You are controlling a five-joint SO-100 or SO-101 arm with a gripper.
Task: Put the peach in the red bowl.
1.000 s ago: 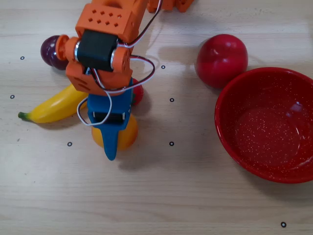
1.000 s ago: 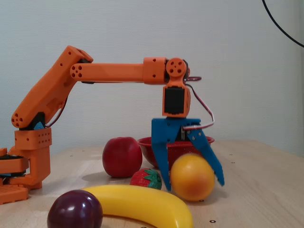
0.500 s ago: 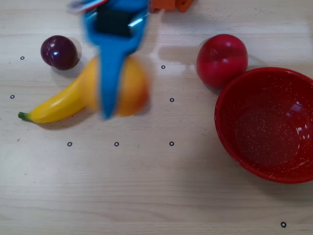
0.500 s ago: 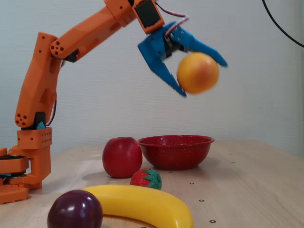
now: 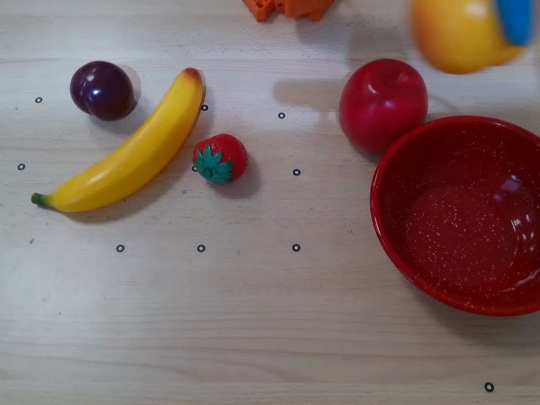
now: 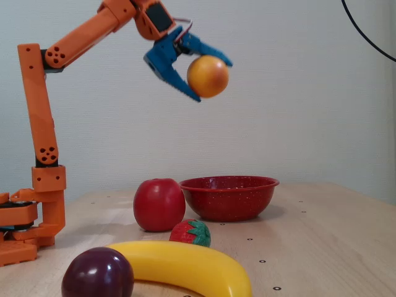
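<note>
- Nearest the fixed camera lie a plum and a banana, clear of the work.
- Peach hangs high above the table, well clear of the apple, probably so it can travel over the red bowl.
- Claw: blue jaws parted to peach width, clamped on it.

I see a banana lying diagonally toward the table's left edge, a dark plum near its far-left corner, a strawberry mid-table, and a red apple toward the far-right.
</note>
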